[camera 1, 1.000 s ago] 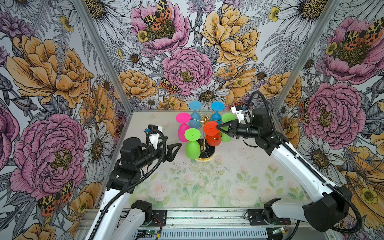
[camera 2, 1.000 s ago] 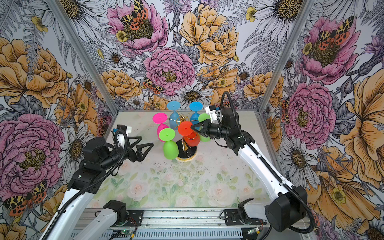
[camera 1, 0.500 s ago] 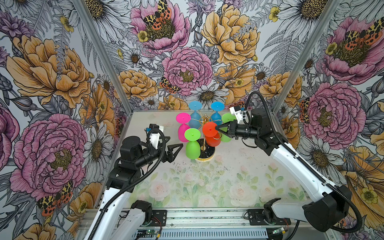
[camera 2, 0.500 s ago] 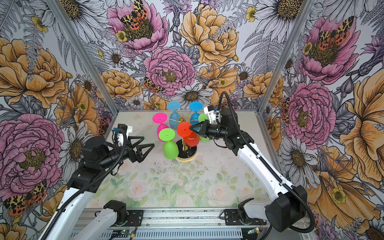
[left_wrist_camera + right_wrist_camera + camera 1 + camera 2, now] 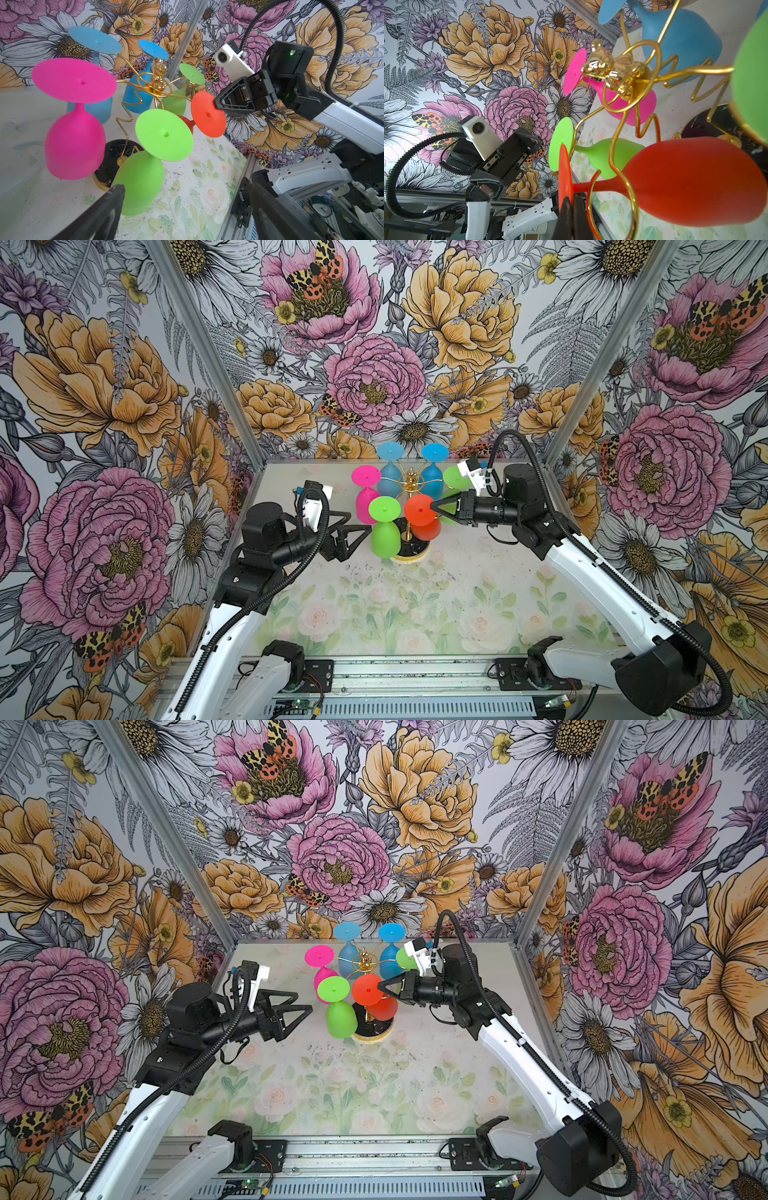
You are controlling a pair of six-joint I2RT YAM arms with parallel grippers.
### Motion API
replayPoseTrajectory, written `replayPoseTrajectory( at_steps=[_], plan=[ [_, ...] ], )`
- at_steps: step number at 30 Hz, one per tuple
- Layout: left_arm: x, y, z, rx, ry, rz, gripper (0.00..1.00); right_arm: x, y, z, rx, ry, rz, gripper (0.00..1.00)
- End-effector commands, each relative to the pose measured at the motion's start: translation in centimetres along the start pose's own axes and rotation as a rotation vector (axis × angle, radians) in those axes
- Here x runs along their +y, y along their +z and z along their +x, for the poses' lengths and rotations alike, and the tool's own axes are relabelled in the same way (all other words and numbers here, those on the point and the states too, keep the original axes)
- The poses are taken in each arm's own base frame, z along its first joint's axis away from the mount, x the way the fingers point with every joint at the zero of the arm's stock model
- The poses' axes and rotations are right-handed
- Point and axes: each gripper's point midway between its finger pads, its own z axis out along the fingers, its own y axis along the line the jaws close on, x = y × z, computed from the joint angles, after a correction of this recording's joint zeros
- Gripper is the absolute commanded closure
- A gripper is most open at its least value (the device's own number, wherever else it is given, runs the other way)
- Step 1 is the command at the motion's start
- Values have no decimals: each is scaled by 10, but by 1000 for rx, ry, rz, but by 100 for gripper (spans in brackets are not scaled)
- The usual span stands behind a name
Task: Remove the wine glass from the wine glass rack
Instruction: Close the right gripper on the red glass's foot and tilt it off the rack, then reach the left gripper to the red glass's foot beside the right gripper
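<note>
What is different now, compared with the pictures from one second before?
The left gripper, jaws open, has moved a little closer to the nearer lime-green opaque wine glass hanging upside down on the gold wire wine glass rack. The right gripper stays shut on the round foot of the opaque red wine glass, which may have shifted slightly forward. The rack and the other glasses have not moved.

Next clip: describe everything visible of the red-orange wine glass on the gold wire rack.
Opaque, matte, seemingly plastic or silicone, the red-orange wine glass has a flat round foot, short stem and rounded bowl. It hangs upside down and tilted, stem inside a loop of the gold wire rack, bowl over the black base. The right gripper is shut on the foot's edge.
</note>
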Motion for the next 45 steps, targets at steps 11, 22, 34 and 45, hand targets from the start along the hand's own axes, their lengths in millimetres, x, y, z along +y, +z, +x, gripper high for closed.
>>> replayPoseTrajectory(
  at_steps=[11, 22, 34, 45],
  plan=[
    [-41, 6, 1, 72, -94, 183, 13, 28, -19, 37, 64, -156, -125, 100],
    [-66, 40, 22, 184, -117, 230, 24, 16, -25, 67, 105, -199, -143, 100],
    [-91, 76, 58, 328, -120, 275, 38, 16, -29, 77, 115, -228, -160, 100],
    [-93, 98, 70, 355, -130, 272, 63, 8, -26, 77, 119, -201, -143, 100]
  ],
)
